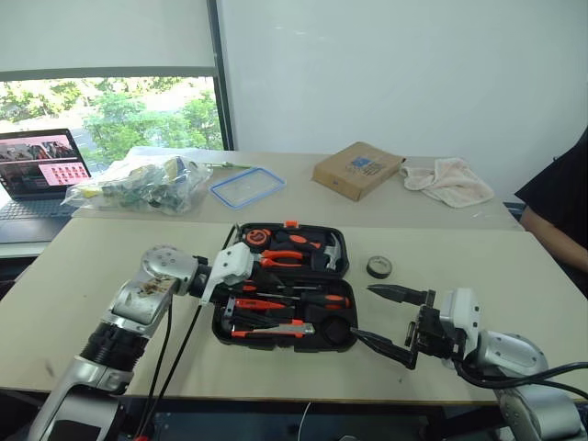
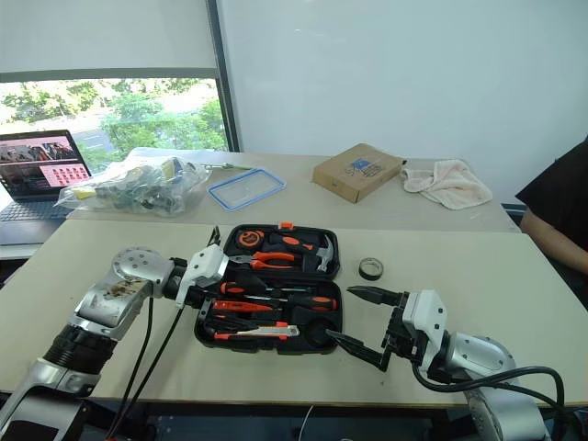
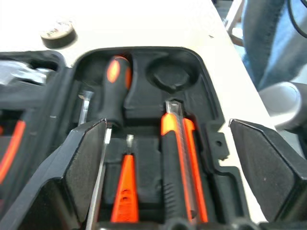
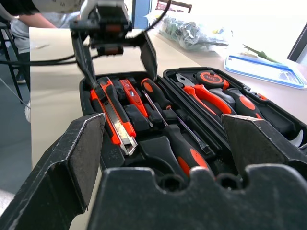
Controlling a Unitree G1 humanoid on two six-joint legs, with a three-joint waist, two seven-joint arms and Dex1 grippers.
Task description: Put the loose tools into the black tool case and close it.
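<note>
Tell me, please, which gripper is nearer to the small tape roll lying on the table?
Right. The right gripper hangs open just in front of the tape roll, beside the open tool case. The left gripper is open over the case's far side, the whole case between them.

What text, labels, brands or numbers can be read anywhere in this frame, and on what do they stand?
No text can be read in full.
Cardboard box: a blue printed label on its top, too small to read.
Laptop: its screen shows pictures with captions, too blurred to read.
Tape measure in the black tool case: a round face marking, not legible.
Tape roll: no marking can be made out.
</note>
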